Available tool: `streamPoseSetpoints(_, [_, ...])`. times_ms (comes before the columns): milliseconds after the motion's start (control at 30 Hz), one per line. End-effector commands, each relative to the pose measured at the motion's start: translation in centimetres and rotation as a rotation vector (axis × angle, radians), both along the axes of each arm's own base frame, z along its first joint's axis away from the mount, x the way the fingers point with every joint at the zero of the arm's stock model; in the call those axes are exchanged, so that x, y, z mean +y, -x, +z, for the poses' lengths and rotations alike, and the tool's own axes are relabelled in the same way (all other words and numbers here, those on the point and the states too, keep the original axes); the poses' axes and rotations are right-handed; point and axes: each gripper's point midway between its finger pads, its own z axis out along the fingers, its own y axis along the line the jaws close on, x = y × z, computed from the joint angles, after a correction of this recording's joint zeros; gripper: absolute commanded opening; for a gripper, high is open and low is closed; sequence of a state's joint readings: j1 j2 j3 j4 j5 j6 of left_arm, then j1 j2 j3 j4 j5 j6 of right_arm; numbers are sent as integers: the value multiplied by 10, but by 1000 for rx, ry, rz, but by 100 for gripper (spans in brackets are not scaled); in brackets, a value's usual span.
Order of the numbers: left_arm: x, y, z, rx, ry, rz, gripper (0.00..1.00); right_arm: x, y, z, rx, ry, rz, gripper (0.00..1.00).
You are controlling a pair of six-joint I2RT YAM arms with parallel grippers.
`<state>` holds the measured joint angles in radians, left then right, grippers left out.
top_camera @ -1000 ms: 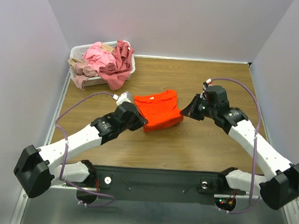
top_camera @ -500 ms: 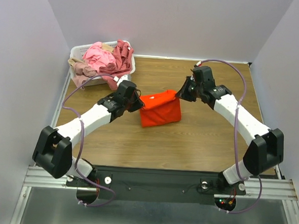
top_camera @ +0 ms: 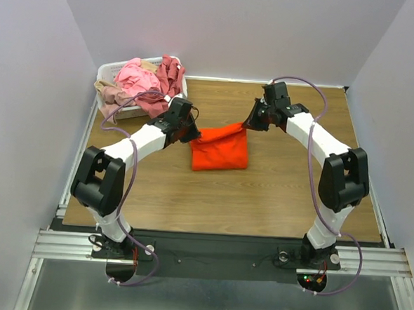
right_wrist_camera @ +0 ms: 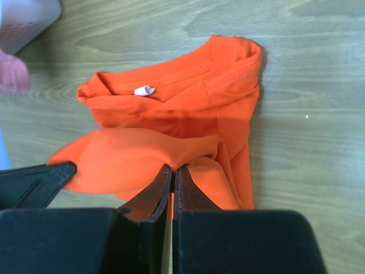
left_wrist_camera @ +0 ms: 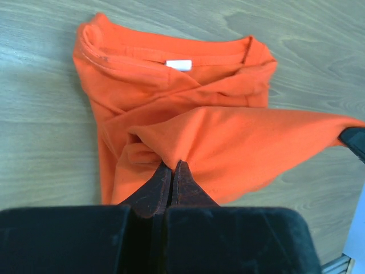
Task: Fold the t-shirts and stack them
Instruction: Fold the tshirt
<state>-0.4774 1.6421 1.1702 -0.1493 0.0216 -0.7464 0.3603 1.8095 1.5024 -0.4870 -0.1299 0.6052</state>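
Shirts come to four by my count. One orange t-shirt (top_camera: pixel 220 150) lies near the middle of the wooden table (top_camera: pixel 282 195), and three more are piled in the one white basket (top_camera: pixel 107 70) at the far left corner. Those three are a pink shirt (top_camera: pixel 134 77), a maroon shirt (top_camera: pixel 171 75) and a beige shirt (top_camera: pixel 107 90). They are all bunched up, and some cloth hangs over the basket's rim. I have two arms out, one at each far corner of the orange shirt. The left gripper (top_camera: pixel 192 131) has its two fingers pressed together on a fold of orange cloth. I can see that well from the left wrist, where the fingertips (left_wrist_camera: pixel 162 177) meet with the cloth caught between them. The right gripper (top_camera: pixel 249 122) is doing the same on its side, pinching the other corner tight. Between the two grippers the top layer is lifted off the table and pulled across, while the rest of the shirt lies flat below it. The neck hole faces away from both wrist cameras, and one small white label (left_wrist_camera: pixel 178 64) shows inside the collar. The orange shirt is well apart from the basket.
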Motion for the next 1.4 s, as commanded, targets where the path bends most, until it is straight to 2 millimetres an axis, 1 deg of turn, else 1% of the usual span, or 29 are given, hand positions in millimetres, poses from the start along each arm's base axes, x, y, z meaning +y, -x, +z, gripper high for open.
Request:
streamPoseSetpoints(0, [11,-21,12,-36,-11,18,0,1,-25,10,-61,-23,39,1])
streamPoseSetpoints(33, [15,-27,11,-40,-17,37,0,1,-29,7,-56,-25,42,0])
streamPoseSetpoints(100, [18,-31,10,-38,-18,47,0,2,-34,2,-53,-21,54,0])
streamPoseSetpoints(133, [19,-34,8,-35,-18,53,0,5,-38,7,-73,-21,75,0])
streamPoseSetpoints(233, [20,-41,3,-37,-19,59,0,9,-44,-5,-61,-15,103,0])
streamPoseSetpoints(333, [21,-46,-9,-10,-38,59,0,8,-49,-12,-52,-4,90,0])
streamPoseSetpoints(467, [25,-52,-15,-1,-29,83,0,5,-54,-20,-38,6,66,0])
streamPoseSetpoints(533, [25,-56,-10,-13,-27,82,7,5,-58,-18,-44,3,60,0])
streamPoseSetpoints(567, [30,-59,-7,-27,-47,106,13,4,-61,-22,-39,5,58,1])
streamPoseSetpoints(600, [31,-61,-5,-34,-52,112,25,5,-63,-22,-41,4,58,4])
streamPoseSetpoints(633, [35,-65,1,-48,-62,133,51,7,-66,-19,-48,-5,59,15])
streamPoseSetpoints(667, [37,-64,3,-44,-75,137,65,8,-68,-21,-43,-9,62,23])
streamPoseSetpoints(700, [38,-65,5,-42,-81,142,81,8,-69,-21,-43,-14,64,47])
streamPoseSetpoints(733, [40,-65,13,-50,-82,154,98,10,-70,-19,-48,-17,71,58])
streamPoseSetpoints(800, [43,-62,21,-63,-84,160,98,12,-66,-17,-48,-28,97,79])
streamPoseSetpoints(833, [45,-58,30,-82,-82,166,98,12,-61,-20,-42,-24,120,91])
streamPoseSetpoints(867, [47,-55,34,-92,-83,165,98,11,-58,-13,-57,-23,128,100])
streamPoseSetpoints(933, [51,-45,41,-104,-85,163,98,7,-50,-13,-66,3,147,100])
streamPoseSetpoints(967, [51,-40,41,-105,-78,156,98,3,-42,-21,-49,23,149,100])
streamPoseSetpoints(1000, [48,-34,43,-113,-73,146,98,-1,-38,-23,-46,34,151,100])
streamPoseSetpoints(1033, [49,-23,43,-119,-70,143,98,-3,-33,-17,-65,46,162,100])
streamPoseSetpoints(1067, [47,-18,45,-132,-65,133,98,-6,-29,-22,-55,59,159,100])
streamPoseSetpoints(1100, [45,-11,51,-148,-55,120,98,-9,-20,-29,-36,69,169,100])
streamPoseSetpoints(1133, [47,-1,41,-125,-61,113,98,-9,-15,-36,-17,66,176,100])
streamPoseSetpoints(1200, [47,13,35,-111,-53,110,98,-11,-4,-50,23,66,179,100])
streamPoseSetpoints(1233, [52,27,29,-102,-51,114,99,-10,-2,-57,40,63,183,100])
streamPoseSetpoints(1300, [56,43,23,-97,-39,128,98,-10,-2,-65,58,65,183,99])
streamPoseSetpoints(1333, [63,59,17,-94,-35,133,98,-9,-4,-67,56,66,189,97])
streamPoseSetpoints(1367, [68,67,14,-90,-28,150,99,-8,-6,-76,73,71,187,97])
